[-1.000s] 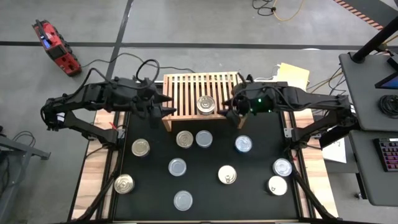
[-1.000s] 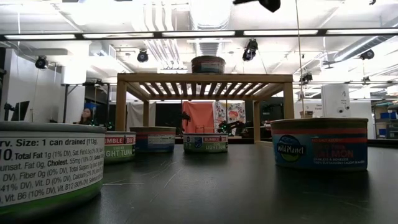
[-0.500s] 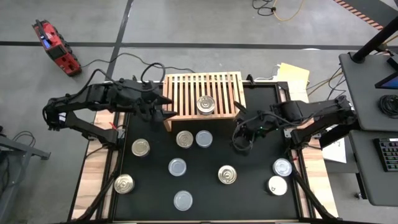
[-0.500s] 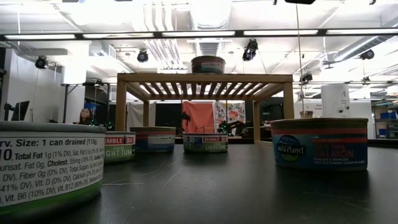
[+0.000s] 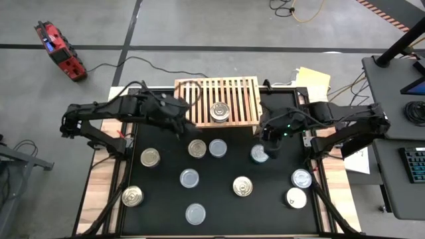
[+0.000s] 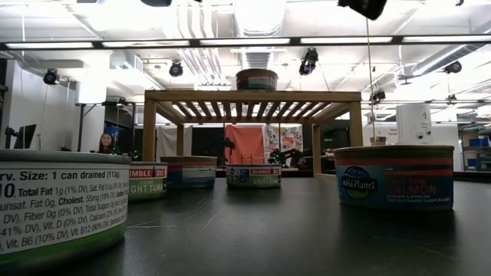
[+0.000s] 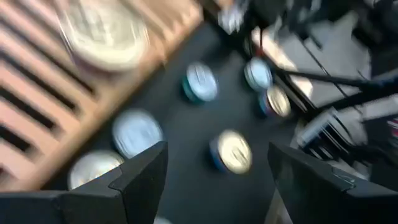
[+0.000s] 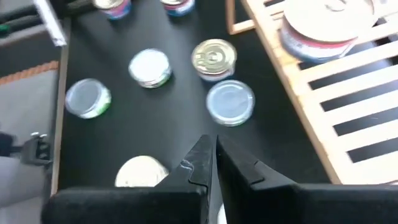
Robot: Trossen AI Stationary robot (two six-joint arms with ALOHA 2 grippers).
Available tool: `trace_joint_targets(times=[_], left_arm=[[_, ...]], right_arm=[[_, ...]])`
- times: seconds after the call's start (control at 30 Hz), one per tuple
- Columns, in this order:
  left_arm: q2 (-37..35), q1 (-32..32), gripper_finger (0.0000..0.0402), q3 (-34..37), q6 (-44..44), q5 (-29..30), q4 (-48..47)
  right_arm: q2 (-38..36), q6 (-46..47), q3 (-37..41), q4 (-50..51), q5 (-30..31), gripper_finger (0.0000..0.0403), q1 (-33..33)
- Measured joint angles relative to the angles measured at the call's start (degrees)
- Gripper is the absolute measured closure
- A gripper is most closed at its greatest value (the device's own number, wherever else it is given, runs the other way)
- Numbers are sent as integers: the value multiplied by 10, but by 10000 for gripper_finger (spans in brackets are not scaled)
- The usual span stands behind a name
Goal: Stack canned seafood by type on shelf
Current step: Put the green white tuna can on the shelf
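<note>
a black table (image 5: 219,199) seen from above, with a low light-wood slatted shelf (image 5: 199,99) standing at its far edge; every place below is given from that shelf. one tin (image 5: 220,111) sits on top of the shelf, near its front edge, and is the only thing on it. ten more tins lie on the table in front of the shelf, well apart from one another except for a gold-lidded tin (image 5: 196,148) and a silver-lidded tin (image 5: 218,147) side by side just in front of it.

the left gripper (image 5: 180,126) hangs above the shelf's front left corner, its fingers (image 7: 140,180) spread wide with nothing between them. the right gripper (image 5: 269,150) is off the shelf's front right corner, its fingers (image 8: 202,163) pressed together on nothing, partly covering a blue-labelled tin (image 5: 257,154) beneath it.

the left wrist view is blurred and its tins are hard to tell apart. the low view cuts off both arms at its top edge.

compared with a second ago, the right gripper has left the shelf's right edge, come toward the front of the table and closed, while the left gripper has slid from the shelf's left side toward its front. the tins have not moved.
</note>
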State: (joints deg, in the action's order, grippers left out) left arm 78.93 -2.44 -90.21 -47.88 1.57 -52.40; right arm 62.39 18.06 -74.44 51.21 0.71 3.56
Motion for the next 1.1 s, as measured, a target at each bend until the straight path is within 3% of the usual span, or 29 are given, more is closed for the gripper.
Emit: trace_joint_targets(times=[0.23, 0.47, 0.73, 1.1], left_arm=[[23, -72, 141, 0, -168, -85, -54], [43, -115, 141, 0, -290, -84, -56], [67, -122, 141, 0, -301, -121, -57], [77, -125, 141, 0, -248, -113, -84]], right_arm=[[-67, 0, 111, -75, -27, 390, -41], [-101, -26, 119, -78, -27, 390, -44], [-102, -57, 61, -67, -25, 390, -44], [-90, -53, 79, -84, -21, 390, -72]])
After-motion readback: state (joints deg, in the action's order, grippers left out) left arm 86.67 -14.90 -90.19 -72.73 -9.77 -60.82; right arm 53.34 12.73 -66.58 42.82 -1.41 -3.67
